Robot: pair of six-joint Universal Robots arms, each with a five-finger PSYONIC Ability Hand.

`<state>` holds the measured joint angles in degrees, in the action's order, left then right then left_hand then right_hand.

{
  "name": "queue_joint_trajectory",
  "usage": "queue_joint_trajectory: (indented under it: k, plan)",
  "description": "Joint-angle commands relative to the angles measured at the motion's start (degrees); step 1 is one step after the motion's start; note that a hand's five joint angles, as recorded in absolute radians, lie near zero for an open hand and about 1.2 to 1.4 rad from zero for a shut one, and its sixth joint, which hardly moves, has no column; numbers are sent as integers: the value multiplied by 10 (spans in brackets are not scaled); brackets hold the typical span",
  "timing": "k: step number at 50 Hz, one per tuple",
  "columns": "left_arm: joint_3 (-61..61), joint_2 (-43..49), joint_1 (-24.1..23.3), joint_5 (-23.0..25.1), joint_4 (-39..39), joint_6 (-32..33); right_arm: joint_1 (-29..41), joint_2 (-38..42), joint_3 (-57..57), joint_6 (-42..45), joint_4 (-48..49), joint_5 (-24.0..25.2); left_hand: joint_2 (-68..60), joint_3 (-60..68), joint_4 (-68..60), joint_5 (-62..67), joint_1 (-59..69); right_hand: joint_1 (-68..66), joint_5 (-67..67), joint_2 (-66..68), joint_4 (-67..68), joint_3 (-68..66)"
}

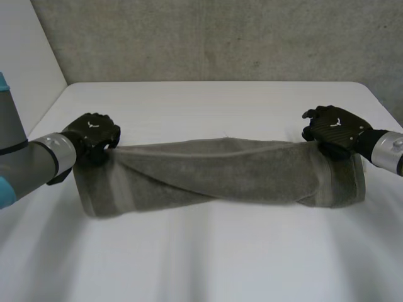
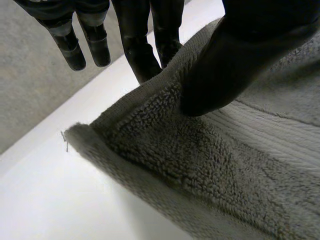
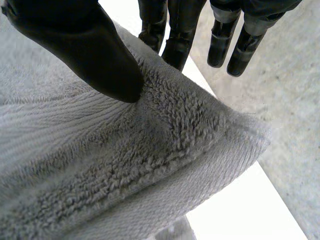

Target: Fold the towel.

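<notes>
The robot's grey left arm with its light-blue cap reaches in to the left end of the towel, where the black left hand point(image 1: 93, 133) is closed on the far left corner of the grey looped-pile terry towel point(image 1: 220, 173). In the left wrist view its thumb point(image 2: 220, 70) presses down on top of the pile just inside the hemmed edge. Two fingers point(image 2: 142, 55) go behind that edge, so the cloth is pinched between them, while the other fingers of this hand stand straight and clear of the cloth beside them. The towel itself lies across the middle of the white table point(image 1: 208, 258) as a long, narrow, folded band running from one hand to the other. Its near edge rests on the tabletop and an upper layer slants across its front. At the towel's right end the black right hand point(image 1: 332, 129) grips the far right corner in the same way. In the right wrist view its thumb point(image 3: 95, 55) is planted on the pile near the corner, with two fingers point(image 3: 175, 45) tucked behind the edge, nipping the cloth, and the remaining fingers are extended free beside them. Beyond the towel, past the table's far edge, rises a rough grey concrete wall point(image 1: 220, 38).
</notes>
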<state>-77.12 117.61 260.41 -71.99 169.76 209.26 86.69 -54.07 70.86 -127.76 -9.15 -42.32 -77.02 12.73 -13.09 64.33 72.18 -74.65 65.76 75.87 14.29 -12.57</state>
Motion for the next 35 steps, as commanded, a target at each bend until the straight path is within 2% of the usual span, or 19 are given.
queue_joint_trajectory:
  k: [1, 10, 31, 35]
  plan:
    - [33, 51, -3, -2, 46, -2, 7, 22, -15, 4, 46, -63, -30, -27, 31, 57, 78, -53, 42, 41, -43, 26]
    - [74, 113, -25, 0, 86, 3, 8, 52, -32, -38, 143, -114, -30, -27, 31, 57, 78, -53, 42, 41, -43, 26]
    - [129, 182, -46, -3, 167, 7, 31, 163, -123, -53, 180, -116, -30, -27, 31, 57, 78, -53, 42, 41, -43, 26]
    - [130, 189, -46, -4, 185, 25, 32, 180, -140, -58, 197, -116, -30, -27, 31, 57, 78, -53, 42, 41, -43, 26]
